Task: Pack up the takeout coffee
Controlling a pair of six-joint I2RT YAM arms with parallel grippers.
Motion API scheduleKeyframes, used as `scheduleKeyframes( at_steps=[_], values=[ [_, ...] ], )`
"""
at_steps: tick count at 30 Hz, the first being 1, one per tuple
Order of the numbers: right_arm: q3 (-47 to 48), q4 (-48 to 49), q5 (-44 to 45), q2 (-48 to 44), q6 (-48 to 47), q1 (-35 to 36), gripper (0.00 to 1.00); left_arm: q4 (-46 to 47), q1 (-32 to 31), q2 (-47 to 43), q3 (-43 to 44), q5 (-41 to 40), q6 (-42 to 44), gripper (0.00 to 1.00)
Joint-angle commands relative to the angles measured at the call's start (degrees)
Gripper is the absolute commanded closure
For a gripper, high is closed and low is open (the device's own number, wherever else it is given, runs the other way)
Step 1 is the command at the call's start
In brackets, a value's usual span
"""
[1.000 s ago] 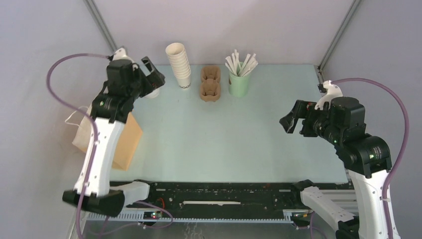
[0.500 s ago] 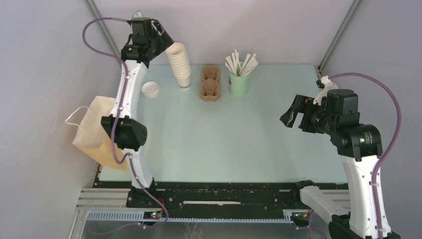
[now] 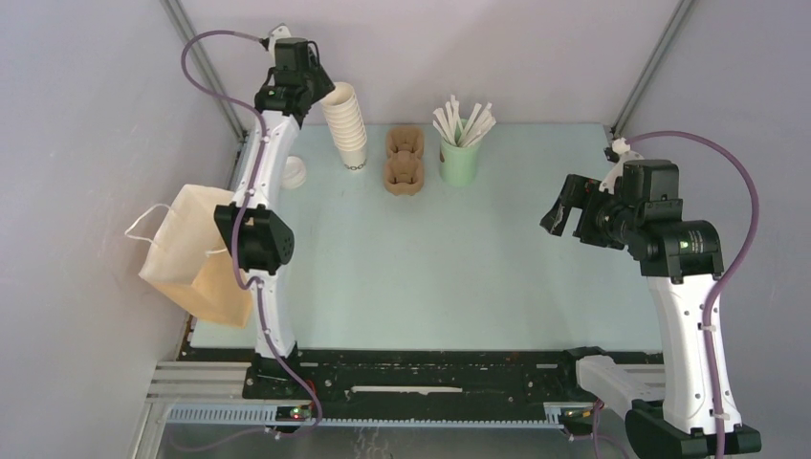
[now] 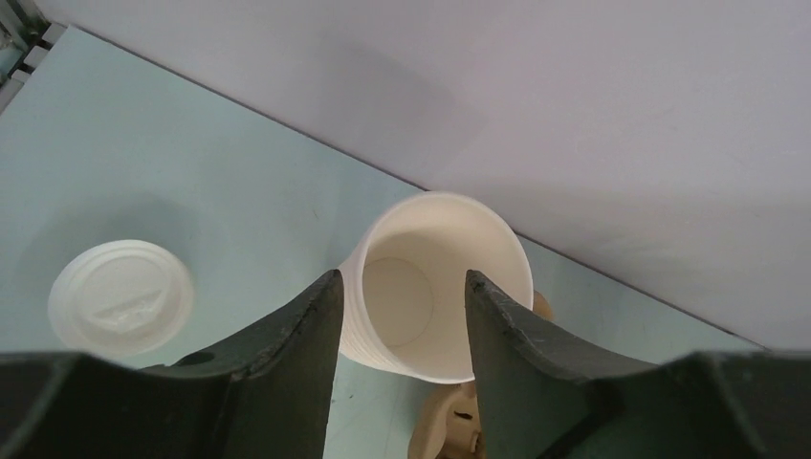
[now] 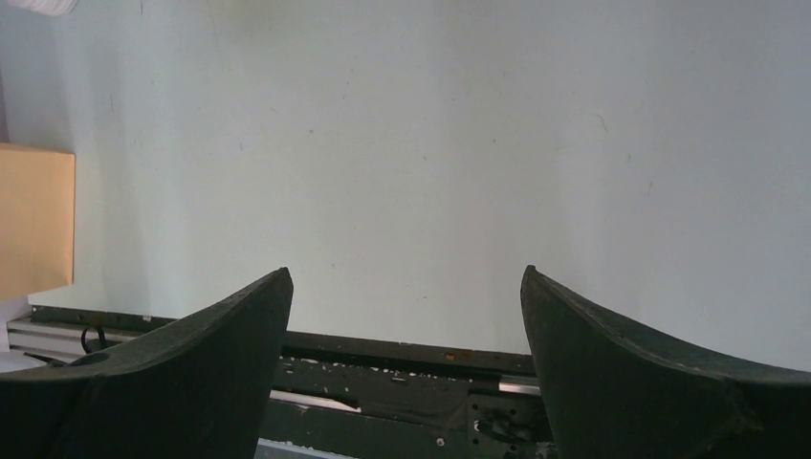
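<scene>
Presently my left pincer (image 4: 404, 287) is closing, its two fingers spread to either side of the top cup (image 4: 435, 225) of the cup stack (image 3: 346, 129) at the far left of the tabletop (image 3: 430, 268). Neither finger appears to touch the rim. No single cup stands apart in any view, so I judge the top cup to be the takeout coffee cup to draw off. Its white lid (image 4: 120, 298) lies flat on the tabletop just left of the stack.

Recommended procedure for this step:

1. Centre first. In the wrist view the cup mouth sits offset toward the right-hand finger. Correct this before descending.
2. Descend only as far as the exposed band of the top cup. A lower grip would likely seize two cups.
3. Close gently. The paper wall will probably buckle under a hard squeeze.
4. Lift along the stack's own axis. Nested cups may cling, and a sideways pull could topple the stack onto the brown pulp carrier (image 3: 404, 161) beside it.

My right pincer (image 5: 405, 273) is released and holds nothing. It hovers over bare tabletop at the right, well apart. The paper bag (image 3: 191, 253) lies at the near left.
</scene>
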Motion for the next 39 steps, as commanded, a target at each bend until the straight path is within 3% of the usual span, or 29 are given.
scheduleKeyframes(
  at_steps=[1,15,26,39],
  values=[
    [1.3,0.8,0.5,0.4,-1.6,-0.3,0.02,2.9,-0.9,1.4,4.4,-3.3,1.9,0.48],
    [1.1,1.0,1.1,0.4,-2.1,0.0,0.02,4.1,-1.4,3.4,3.8,-6.1,1.7,0.50],
    [1.3,1.2,1.8,0.8,-2.6,1.0,0.03,4.6,-1.5,4.4,4.0,-6.5,1.3,0.61],
    [1.5,1.2,3.0,0.7,-3.0,1.5,0.03,4.1,-1.8,5.2,3.9,-7.1,1.7,0.64]
  ],
)
